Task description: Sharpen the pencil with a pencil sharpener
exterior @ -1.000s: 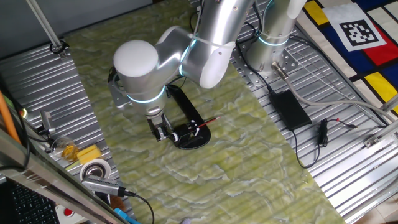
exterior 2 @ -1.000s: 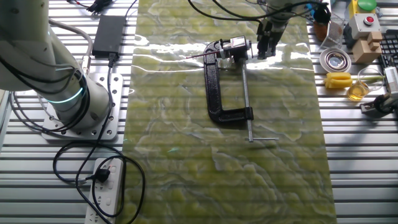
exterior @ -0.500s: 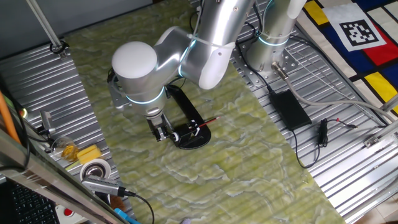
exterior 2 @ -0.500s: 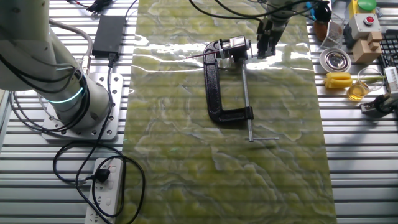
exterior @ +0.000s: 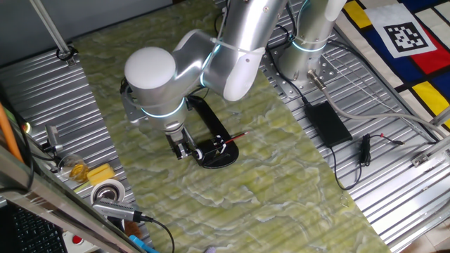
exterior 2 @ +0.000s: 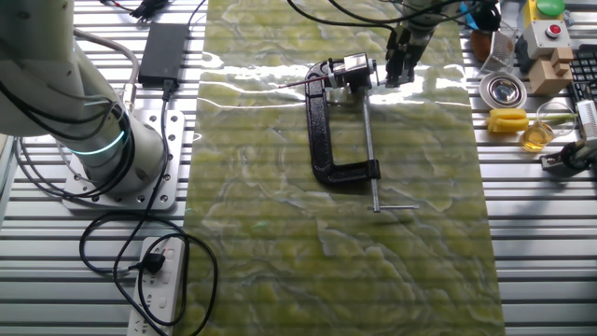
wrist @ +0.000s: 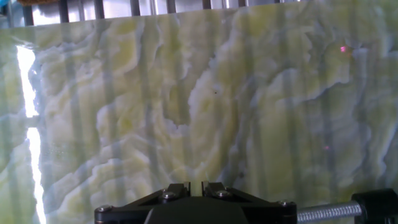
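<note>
Beside the white end of the pencil sharpener (exterior: 214,149) we found the gripper (exterior: 184,150), pointed down at the green marbled mat (exterior: 281,169) and hovering just above it. From one fixed view its 2 fingers sat close together with only a thin gap, and nothing lay between them; the hand view showed the 2 fingertips (wrist: 176,190) almost meeting over bare mat, so we judged the gripper (exterior 2: 398,67) closed and empty, though we could not tell whether the tips actually touched.

Just beside the gripper stood the sharpener's small silver and white parts (exterior 2: 353,70), apart from the fingers. Away from the gripper, a clamp's black C-shaped frame (exterior 2: 322,140) lay flat on the mat, with its silver rod (exterior 2: 369,149) running alongside. At the bottom right corner of the hand view we saw a threaded silver rod (wrist: 326,213) ending in a black piece.

On the far side of the sharpener from the gripper, the pencil (exterior: 235,137) poked out, thin and red, with its inner end at the sharpener's small parts. From the other fixed view the pencil (exterior 2: 297,85) showed only as a faint thin line on the mat, reaching away from the gripper.

Well away from the gripper, past the mat's edge, a flat black power brick (exterior: 327,121) rested on the ribbed metal table (exterior: 394,190)
</note>
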You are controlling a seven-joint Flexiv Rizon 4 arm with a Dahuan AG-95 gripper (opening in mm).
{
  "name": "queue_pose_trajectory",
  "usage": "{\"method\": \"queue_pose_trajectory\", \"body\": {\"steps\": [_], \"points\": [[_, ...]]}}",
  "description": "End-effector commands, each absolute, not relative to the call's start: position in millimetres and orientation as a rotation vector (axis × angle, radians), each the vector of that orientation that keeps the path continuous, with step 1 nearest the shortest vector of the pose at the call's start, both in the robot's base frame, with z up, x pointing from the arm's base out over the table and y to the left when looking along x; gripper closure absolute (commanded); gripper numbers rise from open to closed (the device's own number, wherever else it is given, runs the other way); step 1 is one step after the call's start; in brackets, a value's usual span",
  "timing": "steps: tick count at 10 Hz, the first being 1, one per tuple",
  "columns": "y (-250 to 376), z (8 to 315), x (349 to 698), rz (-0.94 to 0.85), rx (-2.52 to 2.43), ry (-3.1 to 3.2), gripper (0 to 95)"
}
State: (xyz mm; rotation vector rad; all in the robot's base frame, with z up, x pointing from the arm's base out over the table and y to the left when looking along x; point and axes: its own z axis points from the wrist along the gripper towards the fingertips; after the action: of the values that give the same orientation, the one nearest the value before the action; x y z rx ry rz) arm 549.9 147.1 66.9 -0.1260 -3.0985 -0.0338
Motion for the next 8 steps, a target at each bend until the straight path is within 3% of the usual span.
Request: {"method": "queue_pose_trajectory", "body": {"steps": [1,8], "points": [[146,95,551,-0.032,-0.134,-3.132,95.0],[147,77,555,-0.037,-0.136,-3.176,95.0]]}}
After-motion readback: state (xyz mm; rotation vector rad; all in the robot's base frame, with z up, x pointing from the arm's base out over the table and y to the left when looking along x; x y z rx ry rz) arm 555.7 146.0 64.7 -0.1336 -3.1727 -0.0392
